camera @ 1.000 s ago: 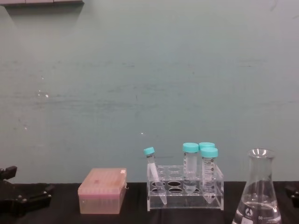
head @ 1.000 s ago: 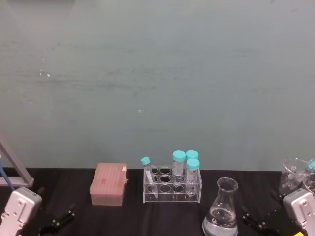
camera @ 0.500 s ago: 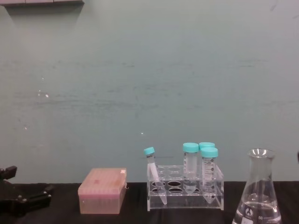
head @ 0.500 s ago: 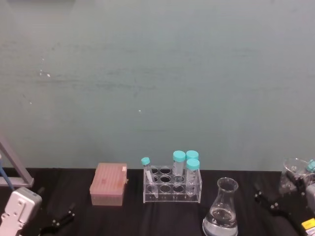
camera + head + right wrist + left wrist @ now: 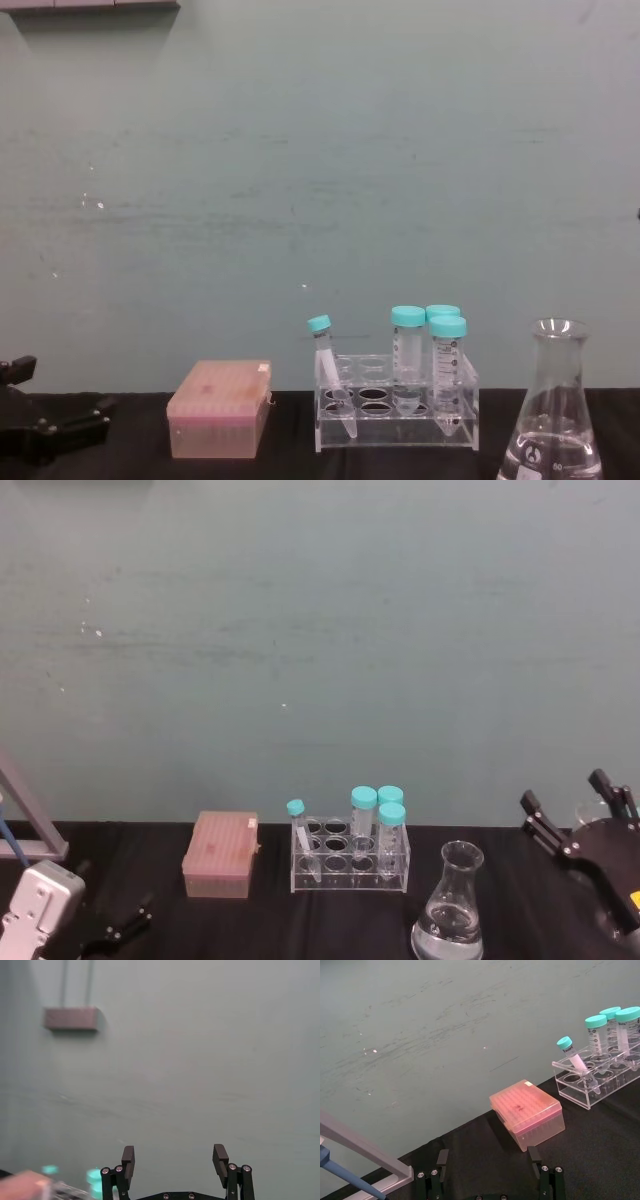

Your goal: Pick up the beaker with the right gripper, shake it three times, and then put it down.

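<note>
- Glass beaker (image 5: 447,905) stands upright near the worktop's (image 5: 250,920) front edge, right of centre, with clear liquid inside.
- Right gripper (image 5: 561,790) hangs over the right edge, jaws wide and empty, well apart from the beaker.
- Left gripper (image 5: 488,1157) is parked at the front left corner, jaws wide.
- We expect two risks: a skewed approach could clip the neck and tip the beaker, and slick glass could slip when shaken.

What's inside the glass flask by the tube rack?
Clear liquid sits low in the beaker; above that it looks empty. Its very bottom runs off the picture's edge. The open right gripper hovers to its right.
</note>
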